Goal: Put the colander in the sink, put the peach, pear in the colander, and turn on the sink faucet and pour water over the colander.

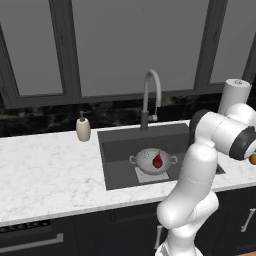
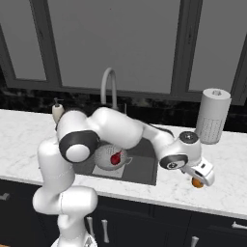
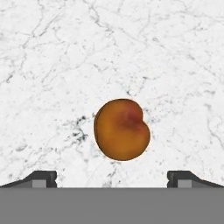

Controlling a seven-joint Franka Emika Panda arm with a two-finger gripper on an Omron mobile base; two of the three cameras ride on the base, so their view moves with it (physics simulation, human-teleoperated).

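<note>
White marble counter fills the frame, peach (image 3: 122,129) at center between the gripper's (image 3: 112,178) wide-apart fingertips (image 3: 41,178); being round, it may roll away if nudged off-center.

White marble counter (image 1: 45,165), dark windows (image 1: 135,45)

We see a white marble bench (image 1: 45,165) veined in grey, running along a dark, mottled backsplash (image 1: 40,120). A small beige soap bottle (image 1: 83,128) stands upright on the bench near the wall. At the far right, a white paper-towel roll (image 2: 212,116) stands upright on the bench. Above it all we see dark-framed grey windows (image 1: 125,45). Below the bench edge run dark cabinet fronts (image 2: 212,231) with pale handles.
</note>
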